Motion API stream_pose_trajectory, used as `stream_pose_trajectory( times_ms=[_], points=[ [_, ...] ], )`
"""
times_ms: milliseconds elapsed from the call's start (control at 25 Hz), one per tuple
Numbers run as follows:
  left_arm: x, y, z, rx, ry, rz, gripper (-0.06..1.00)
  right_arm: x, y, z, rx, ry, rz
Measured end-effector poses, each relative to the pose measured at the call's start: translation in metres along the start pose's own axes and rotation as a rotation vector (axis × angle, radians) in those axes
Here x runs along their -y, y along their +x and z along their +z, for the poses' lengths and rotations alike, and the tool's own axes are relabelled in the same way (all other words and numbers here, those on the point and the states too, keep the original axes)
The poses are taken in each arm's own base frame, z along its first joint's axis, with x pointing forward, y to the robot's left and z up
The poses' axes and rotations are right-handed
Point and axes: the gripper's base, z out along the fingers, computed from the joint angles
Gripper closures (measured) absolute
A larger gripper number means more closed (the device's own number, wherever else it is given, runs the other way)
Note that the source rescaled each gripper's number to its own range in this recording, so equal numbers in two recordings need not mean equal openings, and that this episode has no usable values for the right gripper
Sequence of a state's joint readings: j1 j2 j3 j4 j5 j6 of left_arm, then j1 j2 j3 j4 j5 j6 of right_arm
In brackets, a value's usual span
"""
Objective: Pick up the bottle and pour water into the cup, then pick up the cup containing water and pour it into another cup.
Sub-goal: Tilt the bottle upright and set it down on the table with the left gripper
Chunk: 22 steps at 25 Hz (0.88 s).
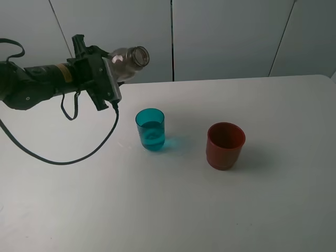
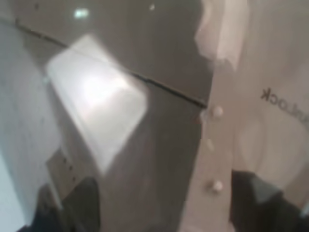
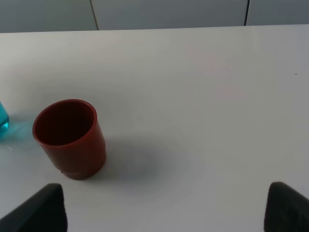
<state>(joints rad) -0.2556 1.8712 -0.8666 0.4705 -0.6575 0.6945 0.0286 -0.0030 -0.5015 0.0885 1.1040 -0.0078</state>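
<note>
My left gripper (image 1: 113,72) is shut on the smoky transparent bottle (image 1: 131,56) and holds it in the air at the back left. The bottle is tipped nearly flat, its open mouth pointing right, above and behind the cup. In the left wrist view the bottle (image 2: 164,159) fills the blurred picture between the dark fingers (image 2: 72,208). The teal cup (image 1: 150,129) stands upright on the table with water in it; only its edge (image 3: 2,118) shows in the right wrist view. The red-brown cup (image 1: 226,145) stands upright to its right and looks empty (image 3: 70,137). My right gripper (image 3: 166,212) is open, apart from the red cup.
The white table (image 1: 273,199) runs to a grey panelled wall (image 1: 226,37) behind. A black cable (image 1: 79,155) from the left arm loops down onto the table left of the teal cup.
</note>
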Motion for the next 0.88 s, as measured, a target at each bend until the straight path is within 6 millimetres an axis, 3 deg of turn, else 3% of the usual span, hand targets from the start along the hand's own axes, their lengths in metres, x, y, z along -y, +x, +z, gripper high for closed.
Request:
stream_pose_trajectory(
  times_ms=[360,600,880],
  points=[
    [-0.001,0.044,-0.030,0.050,-0.125,-0.661,0.94,0.000,0.000,0.000,0.000,0.000,0.000],
    [0.004,0.082,-0.038,0.128,-0.173,-0.856,0.94,0.000,0.000,0.000,0.000,0.000,0.000],
    [0.041,0.118,-0.029,0.065,-0.142,-0.958,0.94,0.000,0.000,0.000,0.000,0.000,0.000]
  ],
)
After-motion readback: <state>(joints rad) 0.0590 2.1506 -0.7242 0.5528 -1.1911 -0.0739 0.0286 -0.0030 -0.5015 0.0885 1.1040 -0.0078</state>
